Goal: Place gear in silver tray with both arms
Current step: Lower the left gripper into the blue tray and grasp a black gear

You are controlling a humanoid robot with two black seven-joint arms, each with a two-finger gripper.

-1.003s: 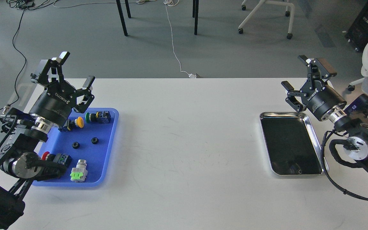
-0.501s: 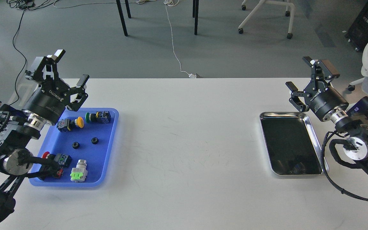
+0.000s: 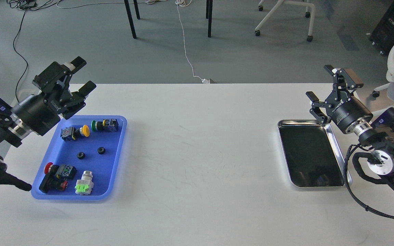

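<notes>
Both of my grippers are empty with fingers apart. My left gripper [image 3: 82, 76] has swung outward and back over the last second, off the blue tray [image 3: 111, 171] toward its far-left corner, so the parts there now lie uncovered — two small black gears [image 3: 81, 155] sit mid-tray. My right gripper [image 3: 332, 89] barely shifted, hovering at the silver tray's [image 3: 335, 138] far corner, nothing in it. No gear is picked yet.
</notes>
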